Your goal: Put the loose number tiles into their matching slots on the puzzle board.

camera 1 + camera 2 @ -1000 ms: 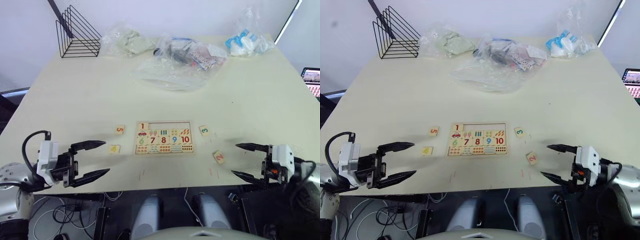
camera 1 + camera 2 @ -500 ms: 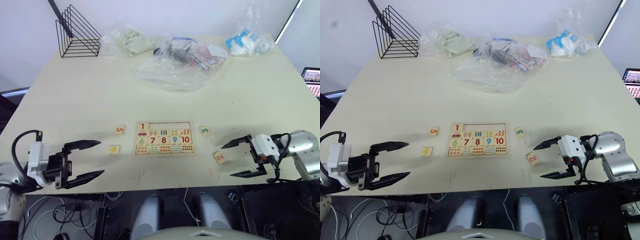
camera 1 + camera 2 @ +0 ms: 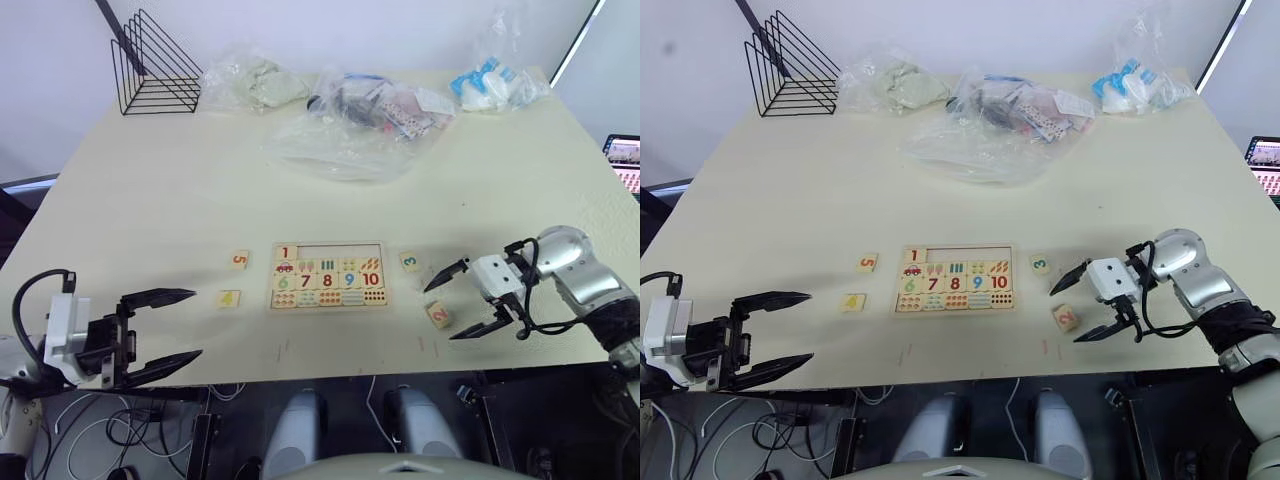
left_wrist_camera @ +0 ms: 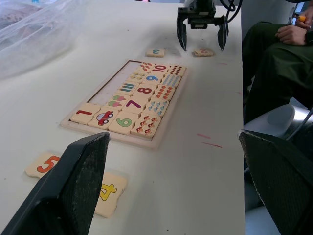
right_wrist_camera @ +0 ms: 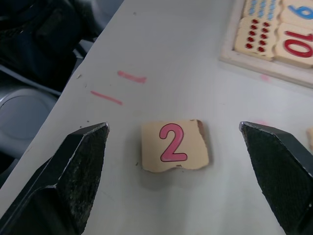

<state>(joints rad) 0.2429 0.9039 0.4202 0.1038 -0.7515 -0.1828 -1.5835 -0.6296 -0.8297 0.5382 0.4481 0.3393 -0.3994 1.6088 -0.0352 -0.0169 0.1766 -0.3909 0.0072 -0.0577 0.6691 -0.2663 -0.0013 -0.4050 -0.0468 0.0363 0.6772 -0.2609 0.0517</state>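
- Right gripper [image 3: 458, 302], with its 2 black fingers spread wide, hangs over the small square pale wooden tile printed with a pink 2 [image 5: 175, 145]; the tile lies flat on the cream table [image 3: 180, 190] between the fingertips, touched by neither.
- That 2 tile sits just off the right end of the small flat pale wooden puzzle board with a raised rim [image 3: 328, 274], near the table's front edge, with the tile printed with a green 3 [image 3: 409, 261] a little farther back.
- On the board, only the 1 tile fills the long framed strip of bare slots [image 3: 340, 252]; the other 4 recesses look empty.
- Left gripper [image 3: 175, 325] waits wide open near the front left, empty; the tile with an orange 5 [image 3: 239, 259] and the tile with a yellow 4 [image 3: 229, 298] lie between it and the board.
- My guess is the tile is light, thin and rigid, with a smooth face that could skid on the table.
- Being so low, it leaves little to grab: I would pinch 2 opposite edges squarely, fingertips down at the table.
- One edge looks slightly chipped in the right wrist view, so the clean sides seem safer.
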